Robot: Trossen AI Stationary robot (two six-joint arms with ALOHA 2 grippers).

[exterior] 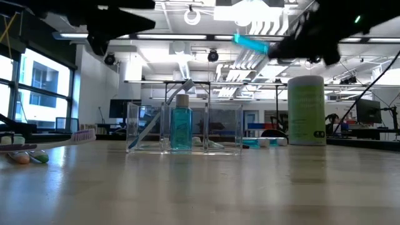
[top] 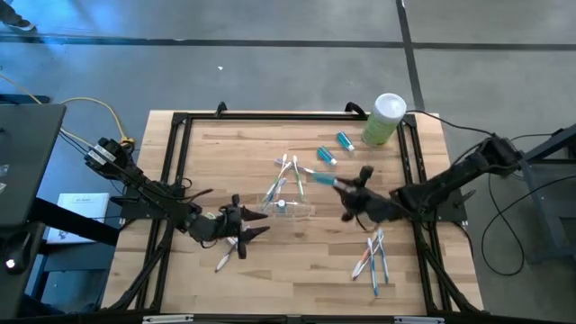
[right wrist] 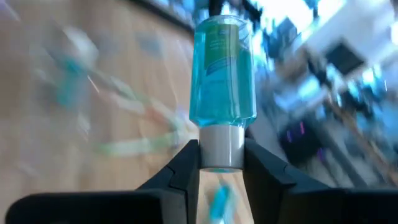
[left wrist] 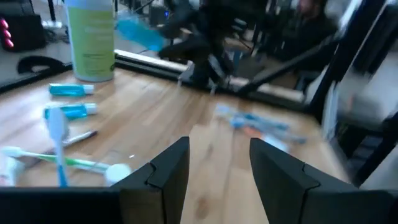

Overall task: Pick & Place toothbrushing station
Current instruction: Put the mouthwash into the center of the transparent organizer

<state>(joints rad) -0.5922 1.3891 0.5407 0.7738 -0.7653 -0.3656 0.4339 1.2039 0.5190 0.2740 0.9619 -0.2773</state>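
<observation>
We see right claw (right wrist: 221, 163) gripping blue tube (right wrist: 222, 74) by cap above worktop (top: 297, 270); left claw (left wrist: 214, 165) released, near clear cup (top: 286, 205); green canister (top: 384, 119) behind.

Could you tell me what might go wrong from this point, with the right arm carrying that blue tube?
1. The right gripper pinches the blue tube only by its white cap, so it might swing or slip out.
2. The clear organiser already holds a tube and a toothbrush; a drop-in could knock them.
3. The left gripper sits open close beside the organiser and might get bumped.
</observation>
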